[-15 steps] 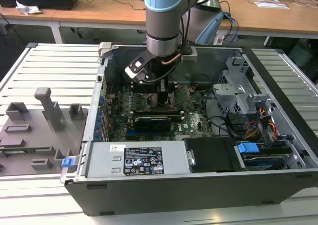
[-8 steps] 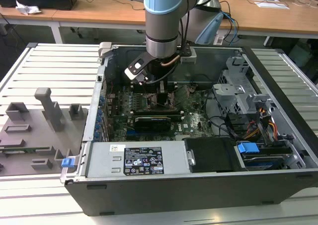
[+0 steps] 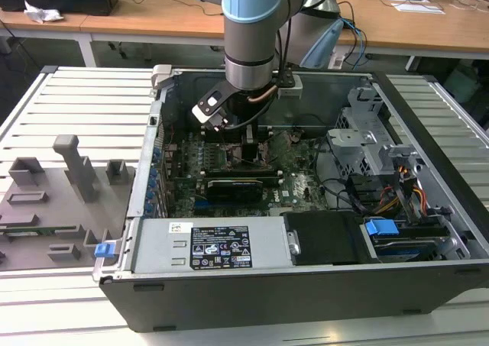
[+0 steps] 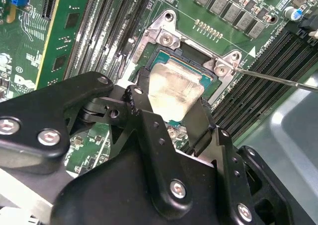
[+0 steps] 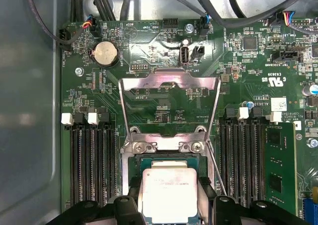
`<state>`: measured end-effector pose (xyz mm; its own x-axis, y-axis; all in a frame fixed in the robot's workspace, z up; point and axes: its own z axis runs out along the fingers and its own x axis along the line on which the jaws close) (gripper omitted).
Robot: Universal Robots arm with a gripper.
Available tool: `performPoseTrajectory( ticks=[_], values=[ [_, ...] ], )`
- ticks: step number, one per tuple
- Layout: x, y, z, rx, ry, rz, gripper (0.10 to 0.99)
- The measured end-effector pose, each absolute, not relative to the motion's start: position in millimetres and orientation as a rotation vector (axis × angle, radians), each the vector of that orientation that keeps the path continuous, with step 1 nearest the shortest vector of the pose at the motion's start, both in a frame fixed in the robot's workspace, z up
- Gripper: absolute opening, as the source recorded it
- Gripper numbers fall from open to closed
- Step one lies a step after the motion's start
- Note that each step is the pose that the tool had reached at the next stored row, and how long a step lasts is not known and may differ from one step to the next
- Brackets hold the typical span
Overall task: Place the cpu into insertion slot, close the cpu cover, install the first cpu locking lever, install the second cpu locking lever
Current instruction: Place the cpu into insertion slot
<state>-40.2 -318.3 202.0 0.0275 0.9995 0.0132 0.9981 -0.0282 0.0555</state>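
Silver-grey and flat, the cpu (image 4: 174, 86) sits clamped between the gripper's (image 4: 175, 103) black fingers (image 4: 143, 86), which press on two opposite edges. It lies directly over the insertion slot (image 5: 169, 159); whether it is fully seated cannot be told. In the first wrist view the cpu cover (image 5: 171, 81) stands swung open beyond the slot, and a thin locking lever (image 5: 216, 171) runs beside it. In the upper middle of the exterior view the arm (image 3: 250, 48) reaches into the open computer case (image 3: 229, 292).

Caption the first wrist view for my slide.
Claw holds the chip over the socket, with the cover swung open.
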Motion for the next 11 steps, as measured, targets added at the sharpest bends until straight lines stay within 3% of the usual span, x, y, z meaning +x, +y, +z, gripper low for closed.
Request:
performPoseTrajectory(
  ticks=[4,5,11],
  values=[
    [-40.2,-318.3,202.0,2.229,2.168,0.074,0.537],
    [-40.2,-318.3,202.0,2.229,2.168,0.074,0.604],
    [-40.2,-318.3,206.9,2.229,2.167,0.073,0.604]
  ],
)
